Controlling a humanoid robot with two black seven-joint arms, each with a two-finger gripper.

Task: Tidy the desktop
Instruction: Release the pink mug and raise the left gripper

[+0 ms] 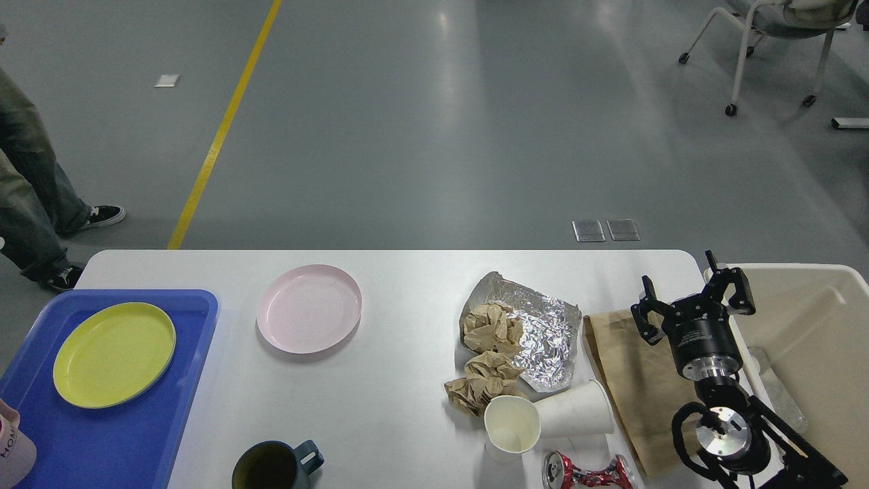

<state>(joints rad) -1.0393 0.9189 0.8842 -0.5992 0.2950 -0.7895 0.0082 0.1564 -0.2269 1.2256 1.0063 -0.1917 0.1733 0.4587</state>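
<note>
The white desktop [400, 380] has rounded far corners. On its left end lies a blue tray [112, 441]. Right of the tray, toward the far edge, sits a pink plate [309, 318]. At the near edge stands a dark teal mug [275, 466]. Right of centre lies crumpled foil [543, 333], with wads of brown paper [485, 367] on and beside it. Nearer are two white paper cups [543, 418] and what looks like a crushed red can [587, 472]. A flat brown paper bag [635, 380] covers the right end.

Crinkled shiny foil [543, 333]; matte smooth desktop [394, 407].
</note>
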